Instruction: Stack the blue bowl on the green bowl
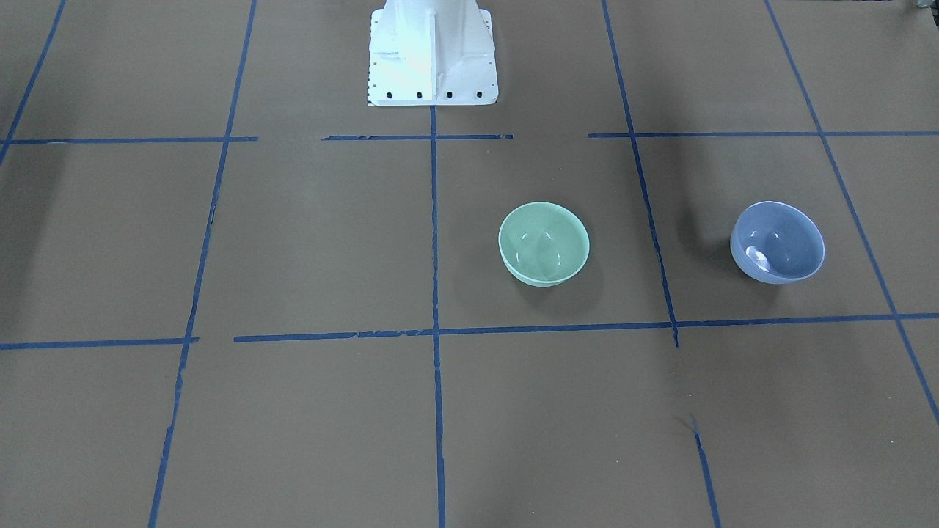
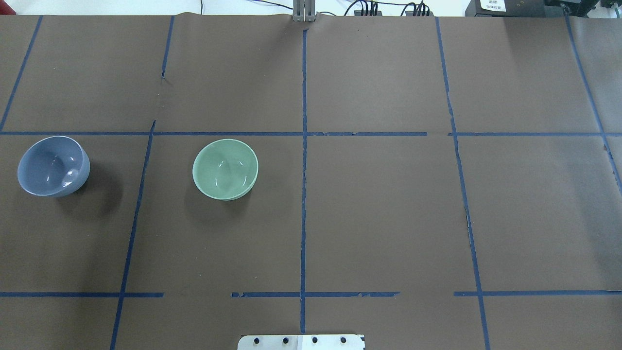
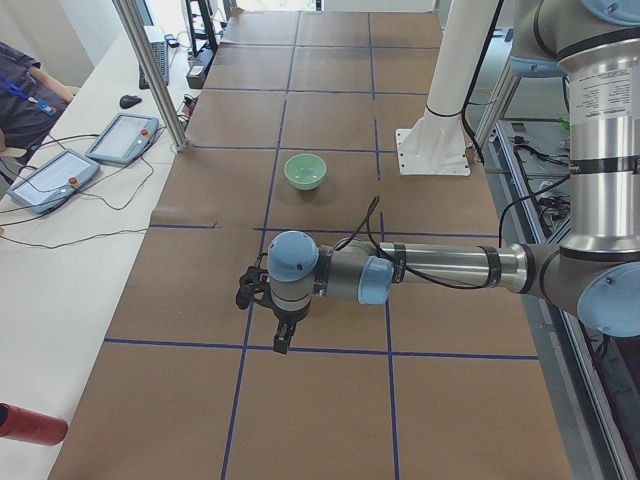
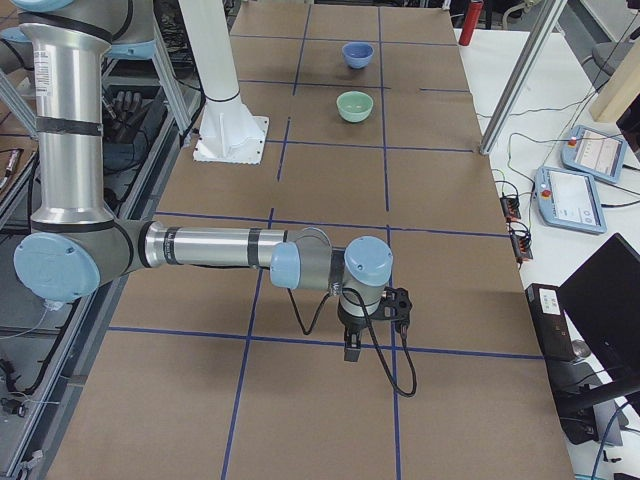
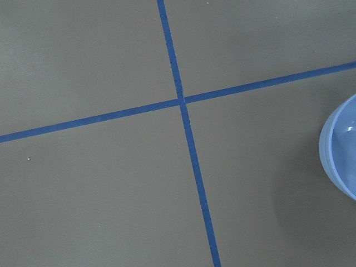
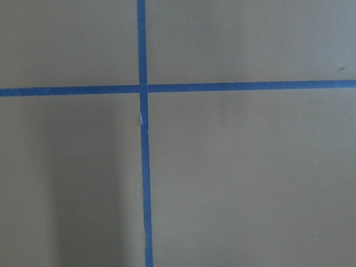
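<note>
The blue bowl [image 1: 777, 243] stands upright on the brown table cover, far on the robot's left [image 2: 53, 166]. Its rim shows at the right edge of the left wrist view [image 5: 340, 147]. The green bowl [image 1: 543, 243] stands upright about one grid square nearer the centre line [image 2: 225, 169], apart from the blue one. Both are empty. My left gripper [image 3: 282, 345] shows only in the exterior left view, pointing down above the table; the wrist hides the blue bowl there. My right gripper [image 4: 352, 352] shows only in the exterior right view, far from both bowls. I cannot tell whether either gripper is open or shut.
The white robot base [image 1: 431, 51] stands at the table's robot-side edge. Blue tape lines [image 2: 303, 194] grid the cover. Two teach pendants [image 3: 122, 138] and a metal post [image 3: 150, 75] are along the operators' side. A person [image 3: 18, 95] sits there.
</note>
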### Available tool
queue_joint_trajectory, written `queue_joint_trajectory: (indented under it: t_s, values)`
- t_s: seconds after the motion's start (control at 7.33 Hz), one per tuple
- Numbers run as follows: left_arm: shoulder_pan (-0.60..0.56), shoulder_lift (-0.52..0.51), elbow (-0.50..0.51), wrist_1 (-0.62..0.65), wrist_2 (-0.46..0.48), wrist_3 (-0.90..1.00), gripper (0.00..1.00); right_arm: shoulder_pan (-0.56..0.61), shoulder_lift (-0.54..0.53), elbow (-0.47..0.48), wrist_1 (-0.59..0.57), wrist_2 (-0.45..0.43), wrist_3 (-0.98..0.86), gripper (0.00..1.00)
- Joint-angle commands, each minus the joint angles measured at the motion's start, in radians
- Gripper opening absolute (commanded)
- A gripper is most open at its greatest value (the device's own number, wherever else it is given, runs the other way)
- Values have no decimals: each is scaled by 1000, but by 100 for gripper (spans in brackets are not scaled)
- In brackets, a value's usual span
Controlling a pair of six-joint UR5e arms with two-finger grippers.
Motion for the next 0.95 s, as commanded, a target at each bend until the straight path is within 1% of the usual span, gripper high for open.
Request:
queue_joint_trajectory:
  t_s: [0.0,0.27,0.55,0.68,0.82]
  values:
    - [0,0,3,1,-2,-3,100,-1,0,0,0,0,-1,100]
    - [0,-12,12,-7,-12,-5,100,1,0,0,0,0,-1,100]
    - [24,-15,3,-63,-12,-29,100,-1,0,0,0,0,-1,100]
    - [104,-15,8,-121,-8,-170,100,-1,0,0,0,0,1,100]
    - [194,-15,18,-248,-2,-384,100,-1,0,0,0,0,1,100]
